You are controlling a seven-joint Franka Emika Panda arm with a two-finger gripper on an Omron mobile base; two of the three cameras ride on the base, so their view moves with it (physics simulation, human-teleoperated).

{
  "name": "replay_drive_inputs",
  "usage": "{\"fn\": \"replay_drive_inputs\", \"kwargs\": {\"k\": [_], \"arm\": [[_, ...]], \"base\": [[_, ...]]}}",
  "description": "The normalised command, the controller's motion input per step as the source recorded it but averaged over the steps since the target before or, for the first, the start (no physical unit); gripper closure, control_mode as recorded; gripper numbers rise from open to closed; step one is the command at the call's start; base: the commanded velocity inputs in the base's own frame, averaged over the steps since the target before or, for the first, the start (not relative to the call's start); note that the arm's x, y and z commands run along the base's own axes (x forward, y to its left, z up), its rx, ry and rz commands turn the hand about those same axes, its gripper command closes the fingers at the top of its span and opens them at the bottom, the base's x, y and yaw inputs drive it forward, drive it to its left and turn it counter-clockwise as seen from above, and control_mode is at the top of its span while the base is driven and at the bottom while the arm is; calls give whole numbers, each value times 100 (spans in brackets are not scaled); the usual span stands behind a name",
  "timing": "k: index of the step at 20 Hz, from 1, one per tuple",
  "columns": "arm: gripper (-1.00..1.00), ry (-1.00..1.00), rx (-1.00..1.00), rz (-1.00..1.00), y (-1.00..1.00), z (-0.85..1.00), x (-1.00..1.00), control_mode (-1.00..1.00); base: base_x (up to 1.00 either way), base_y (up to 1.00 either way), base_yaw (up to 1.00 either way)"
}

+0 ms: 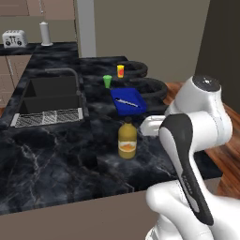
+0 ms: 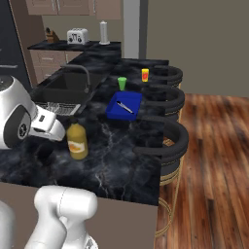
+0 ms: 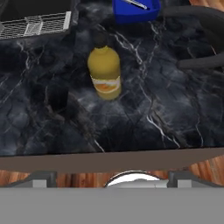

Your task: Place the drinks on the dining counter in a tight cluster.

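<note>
Black marble dining counter (image 1: 56, 159), juice jug (image 1: 127, 139) upright, blue tray (image 1: 128, 101) behind

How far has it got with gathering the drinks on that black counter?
Done: the juice jug stands upright on the dining counter, apart from the blue tray. In hand: nothing; the gripper is open. Left: I see no other drinks beside it, so no cluster yet.
</note>
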Motion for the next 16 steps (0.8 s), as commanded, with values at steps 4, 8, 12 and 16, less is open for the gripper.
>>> {"fn": "replay_drive_inputs", "kwargs": {"k": [4, 8, 12, 16], "arm": [[-100, 7, 0, 0, 0, -1, -19, -100], [-100, 0, 0, 0, 0, 0, 0, -100], [-100, 0, 0, 0, 0, 0, 0, 100], [-100, 0, 0, 0, 0, 0, 0, 100]], "base": [[0, 0, 0], [0, 0, 0], [-15, 0, 0], [-94, 33, 4]]}}
